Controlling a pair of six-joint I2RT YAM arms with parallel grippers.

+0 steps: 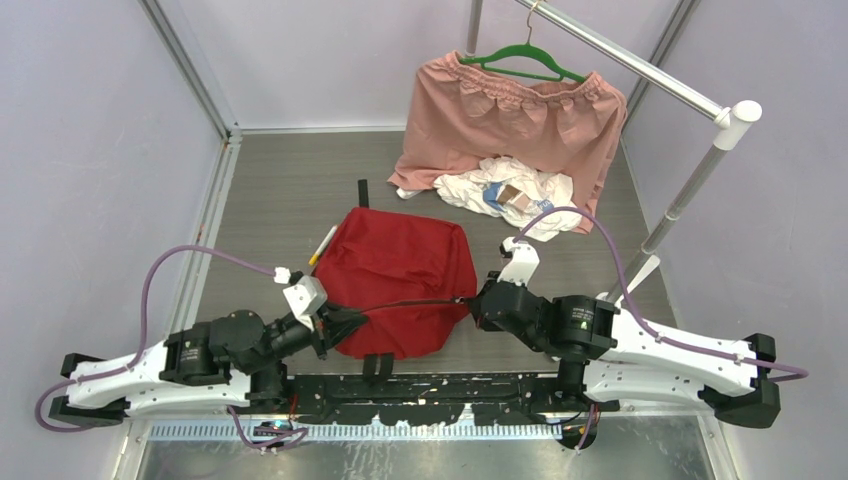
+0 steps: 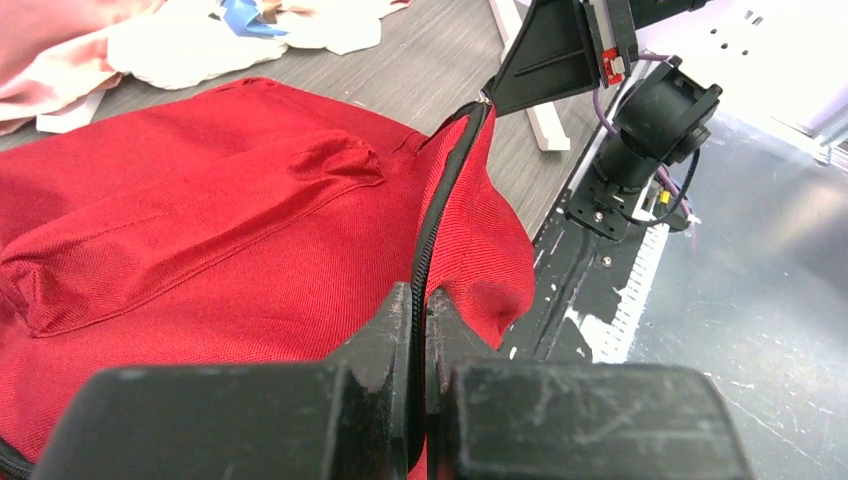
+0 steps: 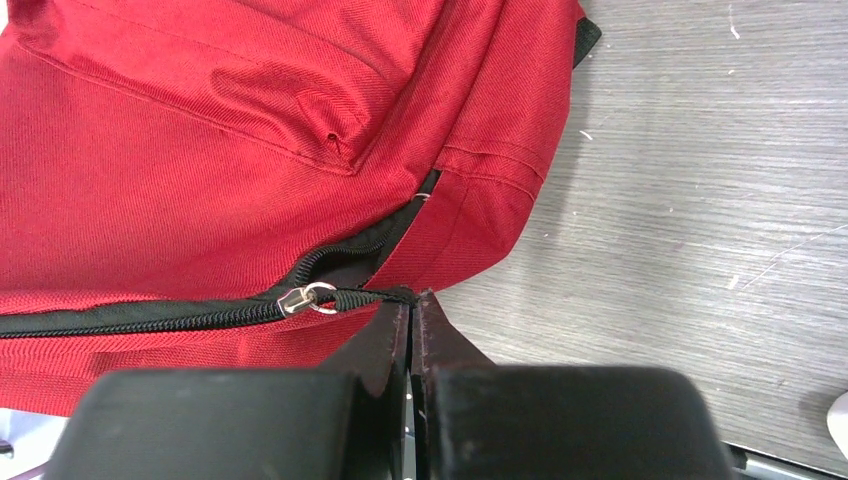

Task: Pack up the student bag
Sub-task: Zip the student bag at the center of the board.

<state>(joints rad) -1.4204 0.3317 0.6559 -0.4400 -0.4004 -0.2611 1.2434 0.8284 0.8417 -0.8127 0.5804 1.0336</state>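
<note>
Enclosure: pale lilac walls (image 1: 90, 150) on three sides, steel garment rail (image 1: 640, 65) across the far right corner. Surface is a grey wood-grain table (image 1: 280, 190), with a brushed metal sheet at the near edge.

Pink garment (image 1: 520, 120) on a green hanger (image 1: 525, 60) hangs off the rail, its hem on the table.

Student bag (image 1: 400, 275) lies flat mid-table, between the two arms, near edge lifted slightly.

White cloth (image 1: 510, 190) is crumpled behind the bag, apart from it.

Left gripper (image 2: 420, 300) is pinched tight on the bag's black zipper (image 2: 440, 200) trim at its left near corner.

Right gripper (image 3: 412, 300) is closed on the zipper pull (image 3: 360, 297) at the right corner; zipper is partly open there.

White pen (image 1: 323, 244) lies just beside the bag's far left edge.
</note>
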